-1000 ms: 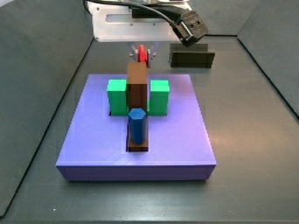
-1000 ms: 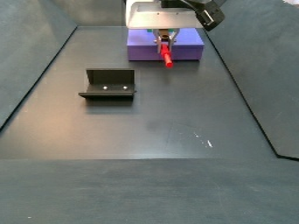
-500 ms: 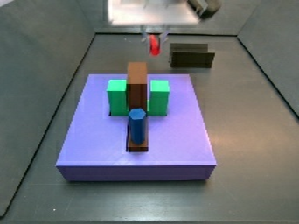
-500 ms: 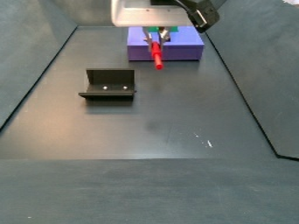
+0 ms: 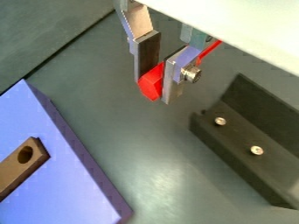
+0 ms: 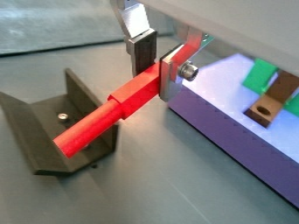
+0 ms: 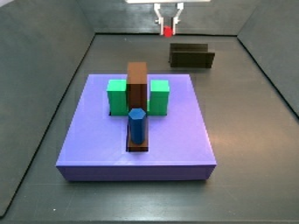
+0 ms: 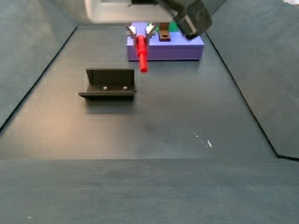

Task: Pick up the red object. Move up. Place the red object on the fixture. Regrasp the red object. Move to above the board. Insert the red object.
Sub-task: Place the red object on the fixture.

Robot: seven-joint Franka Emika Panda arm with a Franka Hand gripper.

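My gripper (image 7: 169,19) is shut on the red object (image 7: 167,31), a red peg held high above the floor beyond the board's far edge, near the fixture (image 7: 191,57). In both wrist views the silver fingers (image 5: 177,74) clamp the peg's thicker end (image 5: 151,85), and the peg (image 6: 103,116) sticks out from the gripper (image 6: 158,77) toward the fixture (image 6: 47,131). In a side view the peg (image 8: 142,56) hangs from the gripper (image 8: 142,33), between the board (image 8: 177,50) and the fixture (image 8: 108,85). The lavender board (image 7: 176,144) lies on the floor.
On the board stand two green blocks (image 7: 117,97) (image 7: 159,97), a long brown bar (image 7: 136,80) and a blue peg (image 7: 136,124). Dark walls ring the grey floor (image 8: 152,131). The board's edge (image 5: 52,166) lies below the gripper.
The gripper has risen with the red object in it and moved off the board's far edge toward the fixture. Board and fixture have not moved.
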